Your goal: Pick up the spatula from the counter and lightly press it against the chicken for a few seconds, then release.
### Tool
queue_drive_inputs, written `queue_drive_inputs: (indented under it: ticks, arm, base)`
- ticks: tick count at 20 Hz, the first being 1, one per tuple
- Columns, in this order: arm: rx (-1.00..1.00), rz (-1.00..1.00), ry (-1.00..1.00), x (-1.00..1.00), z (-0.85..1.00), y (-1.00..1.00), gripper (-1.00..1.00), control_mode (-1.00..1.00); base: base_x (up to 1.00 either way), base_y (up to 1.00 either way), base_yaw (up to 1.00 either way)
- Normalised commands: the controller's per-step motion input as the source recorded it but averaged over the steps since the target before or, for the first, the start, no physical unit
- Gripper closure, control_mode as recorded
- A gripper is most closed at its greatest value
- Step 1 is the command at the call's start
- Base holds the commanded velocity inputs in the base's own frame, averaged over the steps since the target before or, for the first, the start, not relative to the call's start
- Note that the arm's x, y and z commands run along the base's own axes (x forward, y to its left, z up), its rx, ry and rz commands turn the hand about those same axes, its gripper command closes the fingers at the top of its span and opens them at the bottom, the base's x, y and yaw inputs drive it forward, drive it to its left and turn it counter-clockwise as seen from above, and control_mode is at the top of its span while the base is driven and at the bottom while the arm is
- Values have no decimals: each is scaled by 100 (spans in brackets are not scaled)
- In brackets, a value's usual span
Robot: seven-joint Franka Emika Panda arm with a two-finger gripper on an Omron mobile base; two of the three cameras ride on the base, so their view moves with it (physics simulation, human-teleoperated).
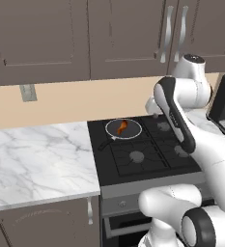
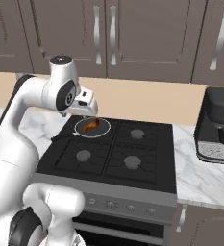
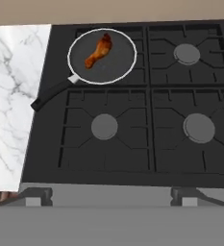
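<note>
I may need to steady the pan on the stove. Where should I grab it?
I'd take the long black handle, midway along. It juts from the pan toward the marble counter, clear of the chicken. Come from above, jaws across its width.

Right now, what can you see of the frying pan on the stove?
The frying pan is round and shallow, with a dark inside, a pale rim and a long black handle. It sits level on the rear left burner of the stove, handle pointing forward-left toward the marble counter. One browned chicken drumstick lies inside, on its floor. Nothing else touches it.
</note>
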Motion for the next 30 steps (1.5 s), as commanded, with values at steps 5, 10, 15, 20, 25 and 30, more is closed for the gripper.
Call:
queue_drive_inputs:
  ticks: [5,10,15,20,25,30]
  arm:
    - [1,-6,-5,-35,0,-52,-100,-100]
    - [0,-7,-5,-31,0,-58,-100,-100]
    - [0,-10,0,-14,0,-65,-100,-100]
    - [0,-13,0,0,0,-71,-100,-100]
    - [0,-16,0,0,0,-67,-100,-100]
    - [0,-16,0,0,-4,-61,-100,-100]
  base:
    - [0,0,0]
    - [0,0,0]
    - [0,0,0]
    - [0,0,0]
    - [0,0,0]
    - [0,0,0]
